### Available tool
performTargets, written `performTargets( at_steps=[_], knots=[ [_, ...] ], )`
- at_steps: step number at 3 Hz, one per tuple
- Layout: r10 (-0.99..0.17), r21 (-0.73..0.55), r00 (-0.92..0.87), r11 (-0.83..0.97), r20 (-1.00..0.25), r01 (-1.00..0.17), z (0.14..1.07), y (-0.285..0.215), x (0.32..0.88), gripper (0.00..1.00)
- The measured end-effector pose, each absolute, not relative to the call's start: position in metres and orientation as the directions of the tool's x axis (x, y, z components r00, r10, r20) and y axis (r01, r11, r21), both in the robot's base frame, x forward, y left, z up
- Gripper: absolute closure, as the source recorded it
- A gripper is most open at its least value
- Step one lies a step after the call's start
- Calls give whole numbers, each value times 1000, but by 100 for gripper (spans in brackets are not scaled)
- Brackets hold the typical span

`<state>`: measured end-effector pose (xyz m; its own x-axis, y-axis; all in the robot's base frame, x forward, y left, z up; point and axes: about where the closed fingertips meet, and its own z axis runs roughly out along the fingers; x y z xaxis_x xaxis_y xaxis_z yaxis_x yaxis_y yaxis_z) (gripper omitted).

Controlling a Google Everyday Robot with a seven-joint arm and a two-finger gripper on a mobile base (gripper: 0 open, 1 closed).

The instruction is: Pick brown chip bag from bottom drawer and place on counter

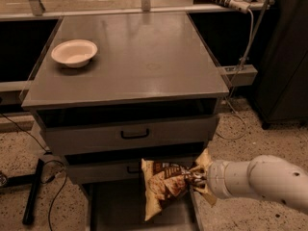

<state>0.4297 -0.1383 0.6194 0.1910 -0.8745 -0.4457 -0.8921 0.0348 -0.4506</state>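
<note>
The brown chip bag (166, 184) hangs above the open bottom drawer (120, 211), in front of the middle drawer. It is crinkly dark brown with tan-yellow edges. My gripper (198, 176) reaches in from the right on a white arm and is shut on the bag's right end, holding it off the drawer floor. The counter (144, 57) is the broad grey top of the cabinet, above and behind the bag.
A white bowl (74, 52) sits at the counter's left rear. Two upper drawers with black handles (134, 134) are slightly pulled out. A black stand leg and cables (36, 191) lie on the speckled floor at left. A dark cabinet (284, 57) stands at right.
</note>
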Motion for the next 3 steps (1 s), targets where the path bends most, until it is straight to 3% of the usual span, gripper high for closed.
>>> performTargets(
  at_steps=[3],
  knots=[
    [-906, -618, 243, 26, -347, -786, 834, -149, 417, 100]
  ],
)
